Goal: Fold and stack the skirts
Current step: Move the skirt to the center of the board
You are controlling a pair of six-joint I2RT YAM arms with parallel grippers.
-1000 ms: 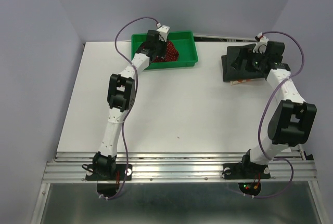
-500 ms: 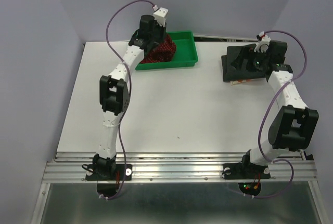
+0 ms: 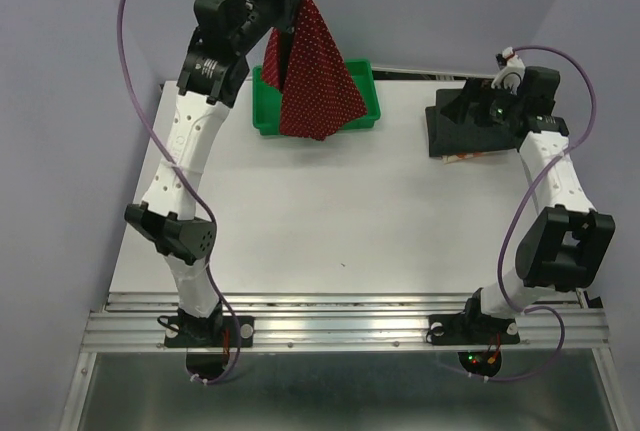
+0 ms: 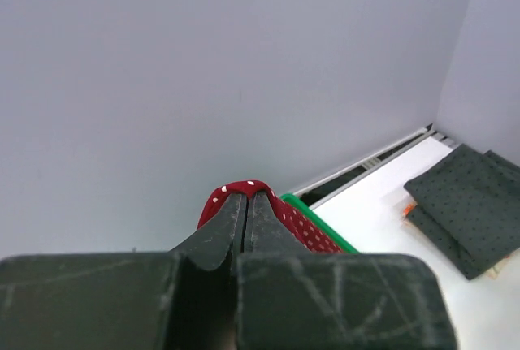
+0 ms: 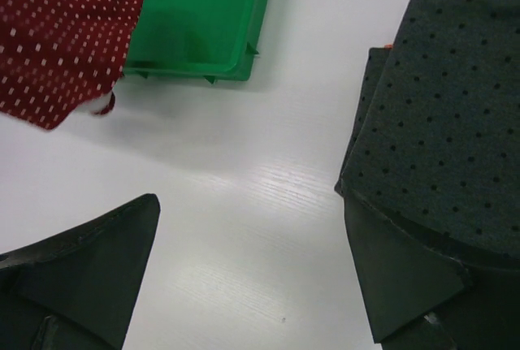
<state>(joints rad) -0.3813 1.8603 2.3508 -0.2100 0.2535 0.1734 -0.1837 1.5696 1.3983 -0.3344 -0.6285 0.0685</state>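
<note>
**A:** The white table is sitting in a corner of plain lilac-grey walls. Where are the skirts lying?

**B:** The dark red skirt is hanging high in the air above the green tray, its lower hem dangling in front of the tray's near wall. The left gripper is pinching one top edge of it with the jaws pressed together. The charcoal-grey skirt is lying folded at the far right of the table, and a sliver of orange-and-white cloth is peeking out beneath it.

**A:** And the right gripper?

**B:** It is hovering beside the grey pile with its fingers spread wide, holding nothing.

**A:** How is the red one going to handle?

**B:** I am judging it light and limp: it is draping into a loose fan from one pinch, so it is likely to swing and crumple when lowered. A second hold on the opposite top corner or along the hem looks sensible for spreading it flat.

**A:** Any labels or writing?

**B:** I am seeing none that can be read.
</note>
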